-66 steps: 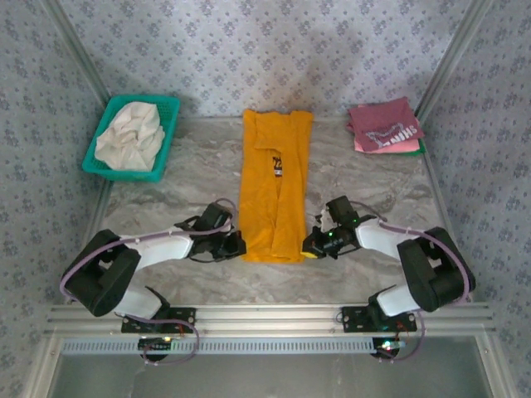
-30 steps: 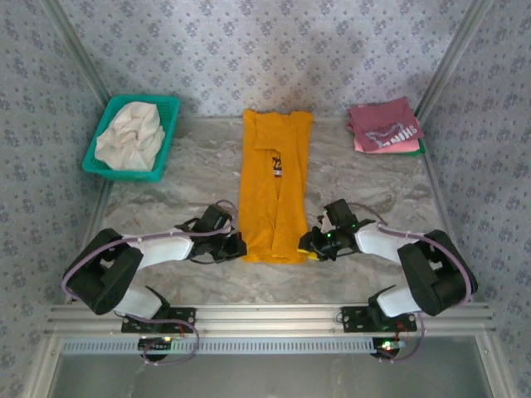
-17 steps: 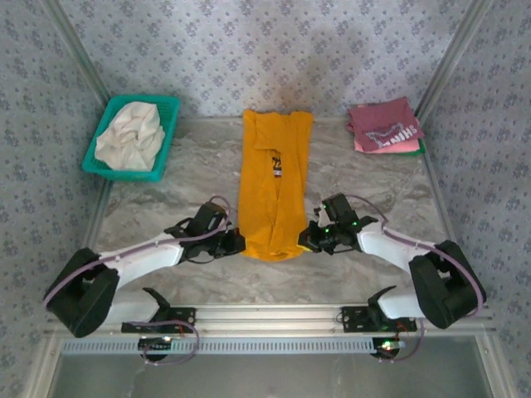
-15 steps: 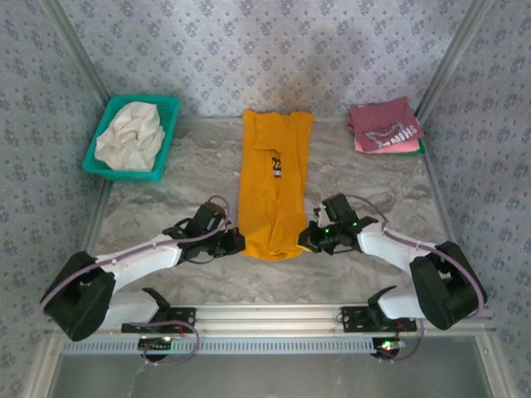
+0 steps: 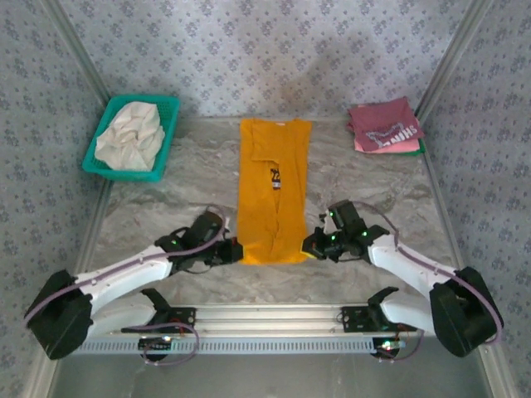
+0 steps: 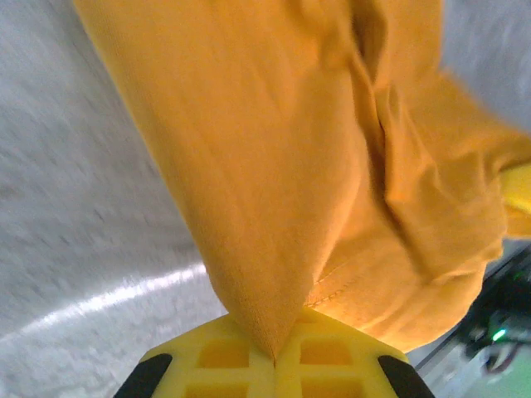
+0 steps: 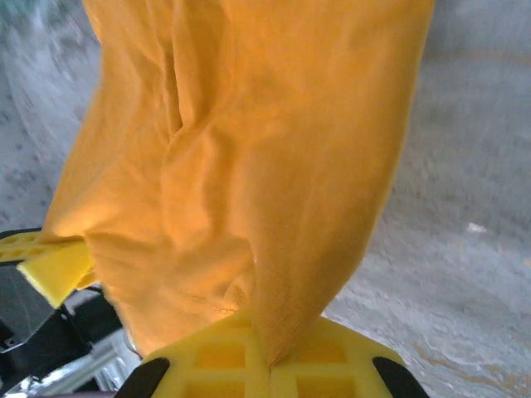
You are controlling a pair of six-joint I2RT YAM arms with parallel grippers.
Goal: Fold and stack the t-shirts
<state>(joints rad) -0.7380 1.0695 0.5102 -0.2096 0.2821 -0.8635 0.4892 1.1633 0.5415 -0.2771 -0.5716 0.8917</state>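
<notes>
Our left gripper [image 6: 274, 358] was pinched shut on one corner of the yellow shirt's [image 5: 274, 195] near hem, and the cloth ran up in a taut peak from between the pads. Our right gripper [image 7: 267, 358] was clamped on the other hem corner in the same way. A second earlier it had stood partly open beside the cloth, so that grip was new.

With both corners held, we had drawn the hem a little toward the arm bases. The shirt had lain with a crooked overlap down its middle. It now lay straighter and flatter as a long strip on the table [image 5: 166, 199], collar at the far end.

We judged that this readied it for the next fold, carrying the hem over toward the collar to halve the strip.

The maroon shirt [image 5: 383, 124] sat folded at the far right on the pink shirt [image 5: 365, 147], well apart from the yellow one, so the stack was already begun. A pale cloth [image 5: 129, 133] lay bunched in the basket [image 5: 124, 172] at the far left.
</notes>
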